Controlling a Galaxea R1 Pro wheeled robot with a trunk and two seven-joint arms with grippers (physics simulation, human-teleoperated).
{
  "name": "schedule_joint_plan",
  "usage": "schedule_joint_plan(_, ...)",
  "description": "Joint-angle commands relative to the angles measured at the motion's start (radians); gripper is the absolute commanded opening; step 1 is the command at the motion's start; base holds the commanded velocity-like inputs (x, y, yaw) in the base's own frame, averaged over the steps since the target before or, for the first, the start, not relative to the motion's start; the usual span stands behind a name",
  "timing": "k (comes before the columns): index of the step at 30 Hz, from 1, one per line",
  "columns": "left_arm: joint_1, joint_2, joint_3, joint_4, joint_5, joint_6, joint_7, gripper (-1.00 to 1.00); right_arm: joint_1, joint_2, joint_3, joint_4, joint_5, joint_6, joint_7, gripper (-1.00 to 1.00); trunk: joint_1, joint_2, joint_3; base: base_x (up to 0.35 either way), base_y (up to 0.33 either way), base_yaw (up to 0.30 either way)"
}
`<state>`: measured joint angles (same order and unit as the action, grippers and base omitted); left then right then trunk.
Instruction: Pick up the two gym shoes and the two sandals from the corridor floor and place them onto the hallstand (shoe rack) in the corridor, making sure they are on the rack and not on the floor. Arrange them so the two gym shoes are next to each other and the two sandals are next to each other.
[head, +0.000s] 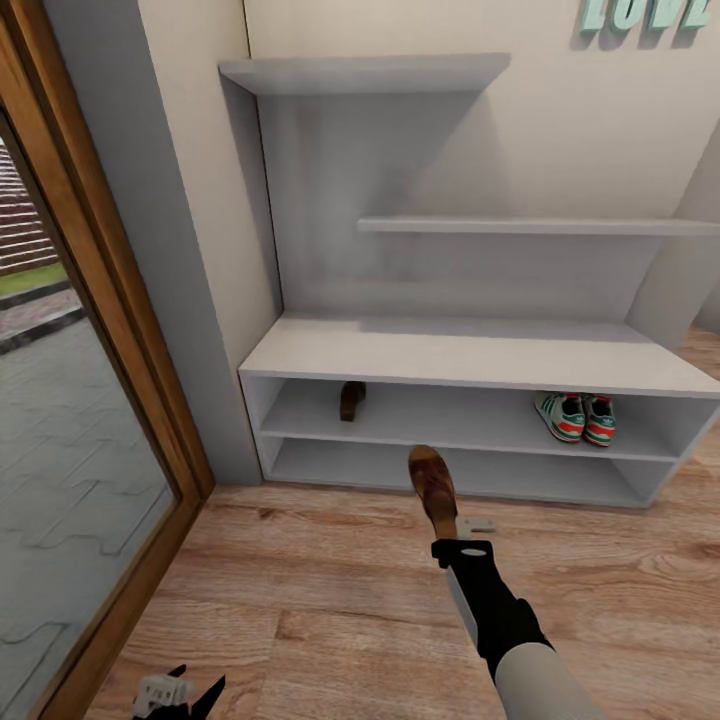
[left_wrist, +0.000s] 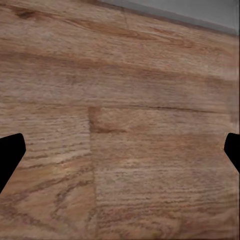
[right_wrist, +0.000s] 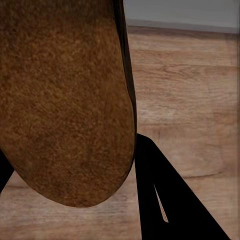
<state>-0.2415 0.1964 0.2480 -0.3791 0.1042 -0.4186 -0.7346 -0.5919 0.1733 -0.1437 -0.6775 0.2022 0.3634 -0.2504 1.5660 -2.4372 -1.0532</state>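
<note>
home entryway | shoe rack (head: 470, 350) | glass door (head: 60, 420) | plank floor (head: 320, 600)

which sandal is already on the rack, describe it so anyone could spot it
Find the pale-grey hallstand against the wall, then its upper shelf slot under the bench top. At that slot's left end sits a small dark brown sandal, alone, far from the gym shoes at the right.

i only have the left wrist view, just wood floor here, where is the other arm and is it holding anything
Observer: The right gripper is out in front of the shoe rack, shut on a brown sandal.
Operator: is the other sandal on the rack
Observer: Yes, a second sandal sits in the upper shelf slot, toward its left end.
Operator: and the sneakers
Observer: Both gym shoes stand side by side in that same slot, toward its right end.
</note>
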Motion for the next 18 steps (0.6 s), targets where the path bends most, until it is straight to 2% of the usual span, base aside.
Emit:
schedule_joint_plan(1, -0.001, 0.0, 0.003, 0.001, 0.006, 0.002, -0.018, 1.0, -0.001, 0.001, -0.003, -0.002, 0.006, 0.006, 0.001, -1.0, 0.0, 0.0, -0.001, 0.0, 0.0, 0.0)
schedule_joint_plan(4, -0.001, -0.002, 0.006, 0.002, 0.005, 0.003, -0.049, 1.0, -0.005, 0.001, 0.003, -0.002, 0.005, 0.006, -0.001, -1.0, 0.0, 0.0, -0.001, 0.0, 0.0, 0.0)
schedule_joint_plan(9, -0.001, -0.003, 0.007, 0.003, 0.004, 0.003, -0.052, 1.0, -0.006, 0.001, 0.004, -0.003, 0.005, 0.006, -0.001, -1.0, 0.0, 0.0, -0.001, 0.015, 0.0, 0.0)
schedule_joint_plan(18, -0.001, -0.007, 0.008, 0.011, 0.003, 0.004, -0.052, 1.0, -0.005, 0.001, 0.003, -0.005, 0.005, 0.008, -0.001, -1.0, 0.0, 0.0, -0.001, 0.286, 0.061, 0.0)
